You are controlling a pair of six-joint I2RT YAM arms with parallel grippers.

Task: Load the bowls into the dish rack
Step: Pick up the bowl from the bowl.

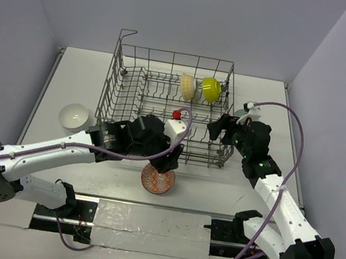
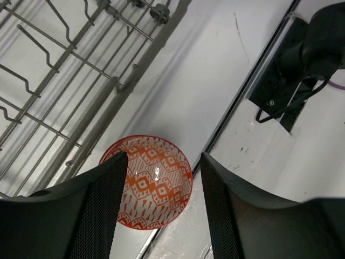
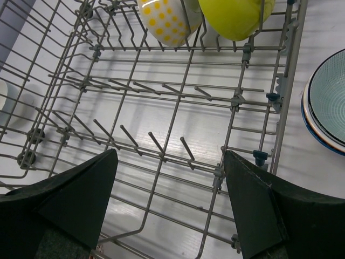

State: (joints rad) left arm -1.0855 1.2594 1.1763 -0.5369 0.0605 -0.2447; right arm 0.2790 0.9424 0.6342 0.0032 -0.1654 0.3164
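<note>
The dish rack (image 1: 110, 81) stands at the back middle of the table, with a pale yellow dotted bowl (image 1: 188, 87) and a lime bowl (image 1: 211, 89) on edge in its far right row. A red-white patterned bowl (image 1: 157, 180) lies upright on the table just in front of the rack. My left gripper (image 1: 168, 163) hangs open above it; in the left wrist view the bowl (image 2: 156, 186) shows between the fingers, untouched. My right gripper (image 1: 222, 131) is open and empty over the rack's front right corner, above bare tines (image 3: 186, 147).
A white bowl (image 1: 74, 115) sits on the table left of the rack. A blue-white bowl (image 3: 330, 105) lies outside the rack's right wall. In the left wrist view the rack's front rail (image 2: 81, 129) runs beside the red-white bowl. The arm bases' black plate (image 1: 143, 221) lines the near edge.
</note>
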